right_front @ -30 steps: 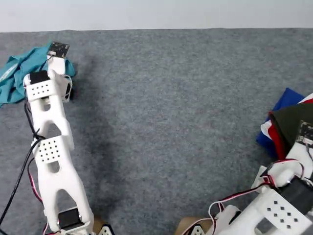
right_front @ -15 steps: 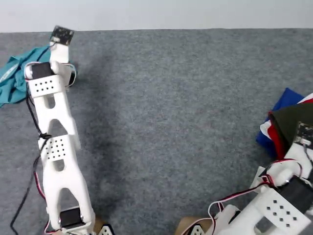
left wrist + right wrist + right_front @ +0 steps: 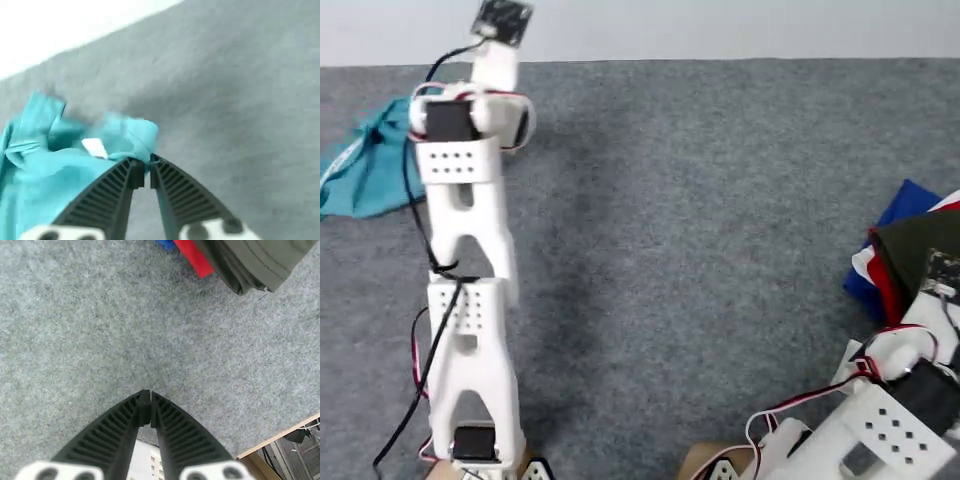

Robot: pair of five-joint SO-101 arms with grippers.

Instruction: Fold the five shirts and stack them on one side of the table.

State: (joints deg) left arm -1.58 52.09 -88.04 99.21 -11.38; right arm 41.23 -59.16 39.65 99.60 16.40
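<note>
Teal shirt [image 3: 365, 175] lies crumpled at the far left corner of the grey table [image 3: 700, 250]. My left gripper [image 3: 143, 175] is closed to a narrow pinch on one fold of its edge; the remaining cloth trails away from the tips. My right gripper [image 3: 150, 402] is closed with nothing in it, above bare table surface, near the pile of olive shirt [image 3: 260, 260], red shirt [image 3: 197, 255] and blue shirt [image 3: 905, 205] at the right edge.

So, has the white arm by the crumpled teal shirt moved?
Yes: the left arm, pinching the teal shirt, swung right, tip past the grey table's far edge.
</note>
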